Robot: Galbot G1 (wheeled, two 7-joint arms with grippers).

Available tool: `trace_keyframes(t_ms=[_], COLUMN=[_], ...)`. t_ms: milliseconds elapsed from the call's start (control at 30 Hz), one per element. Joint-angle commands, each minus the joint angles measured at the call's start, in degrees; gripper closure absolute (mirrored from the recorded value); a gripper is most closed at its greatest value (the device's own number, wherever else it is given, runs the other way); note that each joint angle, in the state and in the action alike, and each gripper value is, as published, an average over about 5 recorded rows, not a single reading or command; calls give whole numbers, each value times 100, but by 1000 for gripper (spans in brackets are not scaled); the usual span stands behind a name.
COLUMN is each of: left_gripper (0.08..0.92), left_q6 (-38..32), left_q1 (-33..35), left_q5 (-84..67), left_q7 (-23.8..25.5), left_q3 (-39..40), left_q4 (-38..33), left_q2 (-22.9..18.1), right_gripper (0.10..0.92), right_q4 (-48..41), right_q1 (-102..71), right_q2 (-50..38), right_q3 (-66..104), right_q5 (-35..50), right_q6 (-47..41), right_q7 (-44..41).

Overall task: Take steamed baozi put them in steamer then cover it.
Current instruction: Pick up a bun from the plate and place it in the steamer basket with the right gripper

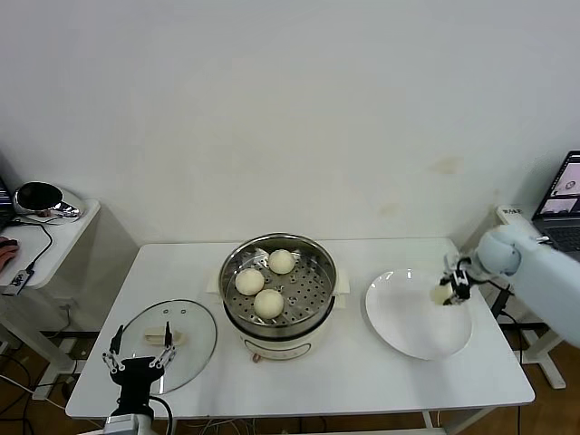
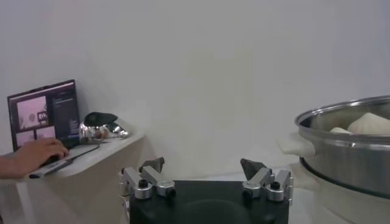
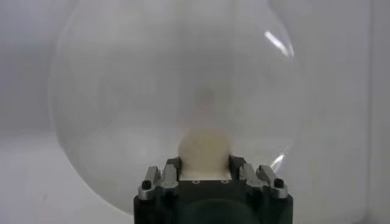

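Observation:
The steamer stands at the table's middle, uncovered, with three baozi on its perforated tray. The fourth baozi is over the far right part of the white plate. My right gripper is shut on it; in the right wrist view the fingers press both sides of the bun above the plate. The glass cover lies flat on the table, left of the steamer. My left gripper hangs open and empty over its near edge. In the left wrist view the steamer shows to one side.
A side table with a shiny object, cables and a person's hand stands at the left. A laptop sits on a stand at the right. The table's front edge is close to my left gripper.

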Motion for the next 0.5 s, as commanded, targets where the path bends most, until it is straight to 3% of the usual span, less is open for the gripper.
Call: trace_keyframes(t_ms=[33, 267, 500], left_gripper=[177, 177, 177], left_q6=[8, 8, 8], left_q1=[-15, -33, -73], left_q5=[12, 17, 13], left_q7=[0, 1, 1], left_q3=[53, 87, 105], left_q4=[16, 50, 98], left_q2=[11, 24, 23], right_gripper=[518, 510, 507], right_q4=[1305, 1765, 2246], right_q1=[2331, 3992, 4288], right_q2=[-241, 645, 1581], right_q3=[-1832, -3010, -3352], right_q5=[1384, 2593, 3796], right_q6=[-593, -1117, -1814], right_q7=[59, 367, 881])
